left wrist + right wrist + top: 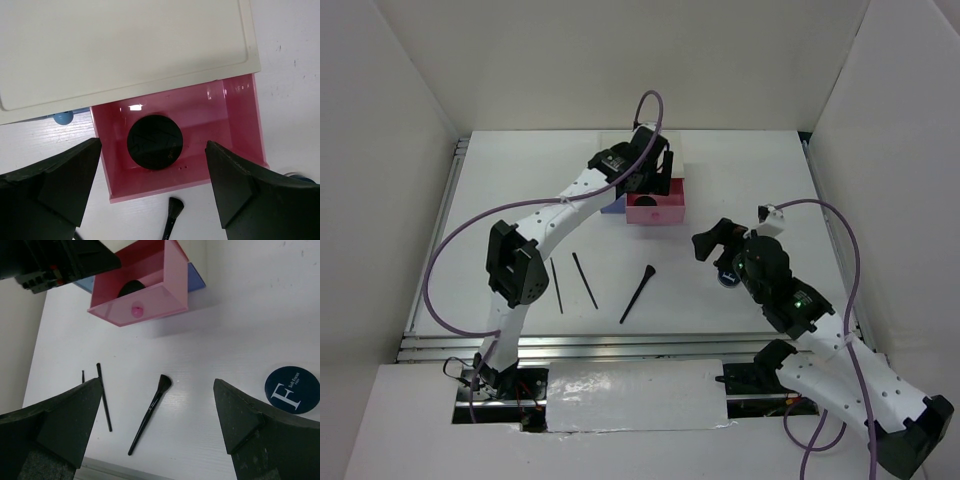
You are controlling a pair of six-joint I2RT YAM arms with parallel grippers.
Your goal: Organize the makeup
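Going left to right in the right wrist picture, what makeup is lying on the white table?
pencil end → long thin pencil → black brush → round compact with a big F

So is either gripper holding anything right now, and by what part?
Nothing is held. The left gripper and the right gripper are both open, with nothing between their fingers.
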